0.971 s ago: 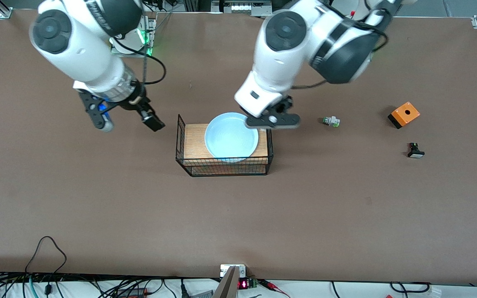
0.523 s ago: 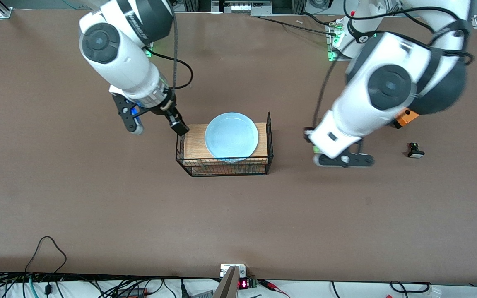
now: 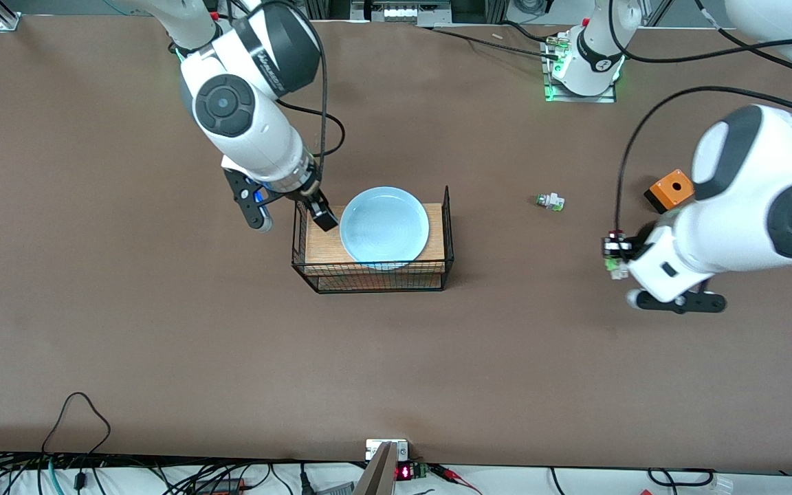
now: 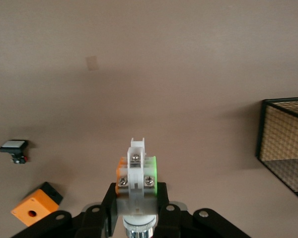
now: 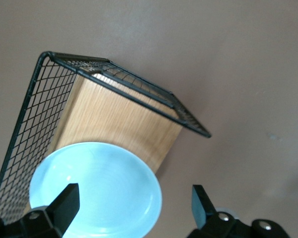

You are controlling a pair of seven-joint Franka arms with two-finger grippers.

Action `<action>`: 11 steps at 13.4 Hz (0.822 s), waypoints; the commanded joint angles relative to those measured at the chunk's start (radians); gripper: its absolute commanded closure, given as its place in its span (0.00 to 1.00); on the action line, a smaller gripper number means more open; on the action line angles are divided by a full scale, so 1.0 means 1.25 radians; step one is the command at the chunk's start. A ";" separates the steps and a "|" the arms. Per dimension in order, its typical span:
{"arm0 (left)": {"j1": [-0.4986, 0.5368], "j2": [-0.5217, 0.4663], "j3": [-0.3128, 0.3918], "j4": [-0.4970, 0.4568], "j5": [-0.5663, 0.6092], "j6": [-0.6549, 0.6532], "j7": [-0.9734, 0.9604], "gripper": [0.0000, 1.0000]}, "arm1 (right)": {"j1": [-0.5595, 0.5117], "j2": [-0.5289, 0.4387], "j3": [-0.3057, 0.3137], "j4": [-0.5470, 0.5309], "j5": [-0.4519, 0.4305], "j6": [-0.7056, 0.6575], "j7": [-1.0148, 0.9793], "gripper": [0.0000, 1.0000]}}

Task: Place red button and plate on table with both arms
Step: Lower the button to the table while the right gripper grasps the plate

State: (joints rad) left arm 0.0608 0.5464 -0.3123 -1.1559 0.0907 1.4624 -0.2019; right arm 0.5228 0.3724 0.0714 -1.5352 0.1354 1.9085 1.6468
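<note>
The pale blue plate (image 3: 383, 227) lies on the wood top of the black wire rack (image 3: 372, 278). My right gripper (image 3: 291, 218) is open and empty at the rack's end toward the right arm. One finger is beside the plate's rim and the other is outside the rack. In the right wrist view the plate (image 5: 94, 188) shows between the open fingers of the right gripper (image 5: 134, 198). My left gripper (image 3: 617, 260) is shut on the red button (image 3: 614, 253) over the brown table (image 3: 162, 330). In the left wrist view the left gripper (image 4: 137, 208) holds the button (image 4: 136, 171) by its white body.
A white part with a green-clear cap (image 3: 549, 201) lies on the table between the rack and the orange box (image 3: 670, 190). The left wrist view shows the orange box (image 4: 34, 212), a black part with a white face (image 4: 14, 147) and a corner of the rack (image 4: 288, 144).
My left arm has carried the red button away from the rack toward its own end of the table. My right gripper has moved in to the rack's end beside the plate.
</note>
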 commanded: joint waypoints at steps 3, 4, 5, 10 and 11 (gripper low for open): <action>0.063 -0.015 -0.015 -0.031 0.007 0.012 0.056 1.00 | 0.030 0.052 -0.006 0.034 -0.029 0.073 0.055 0.00; 0.065 -0.017 -0.015 -0.031 0.007 0.011 0.060 1.00 | 0.036 0.065 -0.006 0.035 -0.031 0.076 0.051 0.00; 0.062 -0.031 -0.012 -0.048 0.008 0.020 0.067 1.00 | 0.043 0.077 -0.006 0.034 -0.032 0.078 0.047 0.00; 0.064 -0.173 0.044 -0.299 0.007 0.203 0.156 1.00 | 0.055 0.122 -0.007 0.034 -0.037 0.076 0.001 0.00; 0.065 -0.202 0.050 -0.364 0.007 0.247 0.174 1.00 | 0.055 0.122 -0.007 0.034 -0.040 0.075 -0.004 0.00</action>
State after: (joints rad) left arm 0.1291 0.4235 -0.2816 -1.3975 0.0914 1.6606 -0.0607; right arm 0.5849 0.5087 0.0712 -1.5241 0.1019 2.0106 1.6618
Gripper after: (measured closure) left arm 0.661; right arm 0.000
